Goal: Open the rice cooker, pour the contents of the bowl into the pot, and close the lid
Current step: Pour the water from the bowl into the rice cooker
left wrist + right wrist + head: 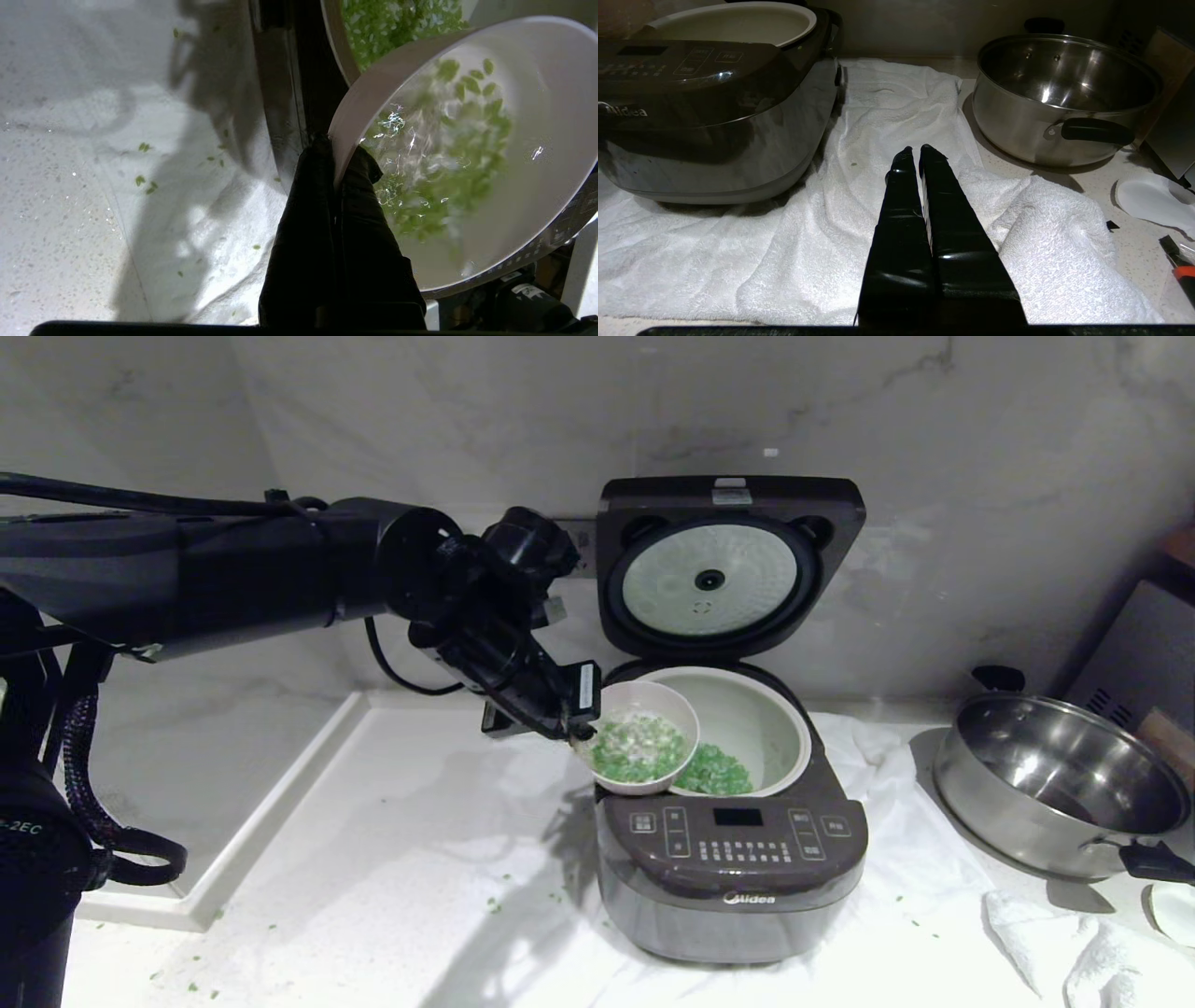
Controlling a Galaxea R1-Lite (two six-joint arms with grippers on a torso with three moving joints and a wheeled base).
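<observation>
- Head view: left gripper [579, 723] pinching the bowl [644, 739] rim, tilted over the pot [766, 723], lid [728, 565] up, not pouring.
- Greens [635, 751] remain in the bowl; probably needs more tilt.
- Right gripper [920, 151] closed, empty, parked above the towel [896, 107].

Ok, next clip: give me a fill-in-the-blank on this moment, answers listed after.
1. The cooker's lid stands ____.
2. The left hand is shut on the rim of the ____.
3. Some green bits already lie in the ____.
4. The steel pan sits to the cooker's ____.

Missing words: open; bowl; pot; right
</observation>
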